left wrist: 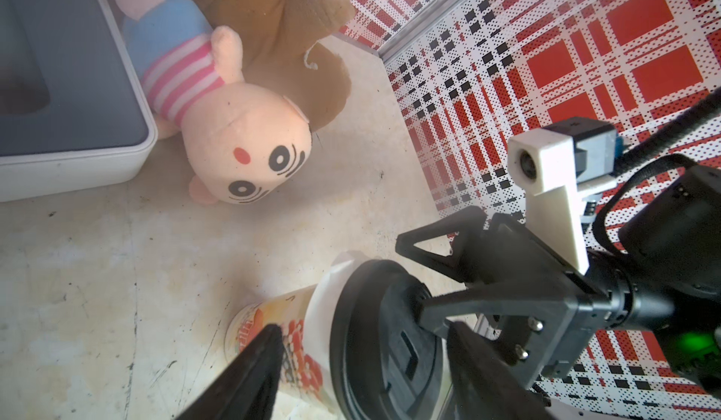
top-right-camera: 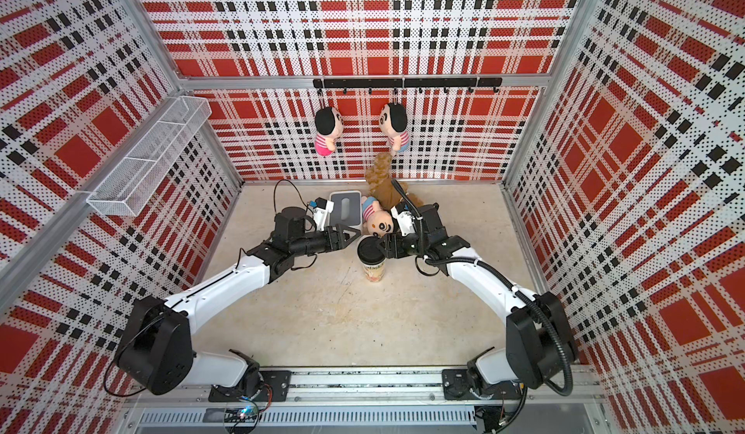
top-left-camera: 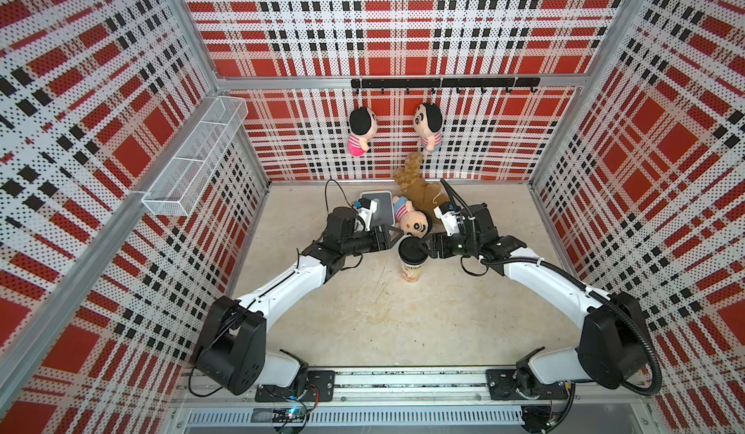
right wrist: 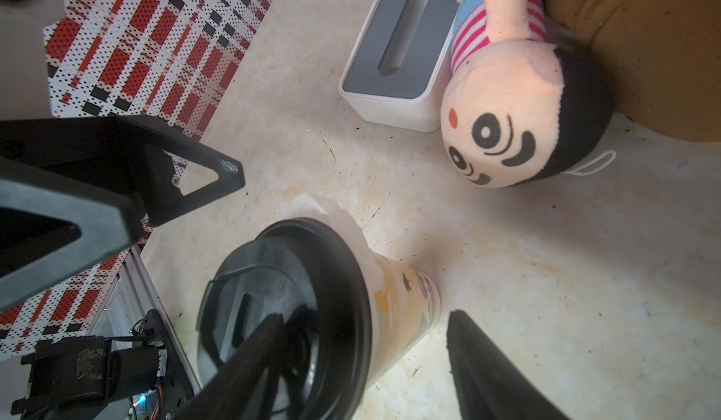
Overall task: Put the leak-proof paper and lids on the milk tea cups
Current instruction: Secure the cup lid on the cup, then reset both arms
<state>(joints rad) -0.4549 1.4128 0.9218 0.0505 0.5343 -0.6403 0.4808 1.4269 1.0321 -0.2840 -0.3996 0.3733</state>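
The milk tea cup (top-left-camera: 412,271) (top-right-camera: 373,271) stands upright mid-table in both top views, with a black round lid (top-left-camera: 413,247) on its mouth. The leak-proof paper (left wrist: 325,289) (right wrist: 345,219) shows as a whitish skirt sticking out under the lid's rim. My left gripper (top-left-camera: 397,234) (left wrist: 364,324) is open just left of the lid, its fingers wide on either side of the cup's top without touching. From the right, my open right gripper (top-left-camera: 424,246) (right wrist: 366,314) has one finger over the lid and the other beside the cup wall.
Just behind the cup lie a striped plush doll (top-left-camera: 411,220), a brown plush (top-left-camera: 419,188) and a white box with a grey slotted top (top-left-camera: 383,206). Two dolls hang on the back wall (top-left-camera: 361,129). A wire basket (top-left-camera: 197,158) is fixed on the left wall.
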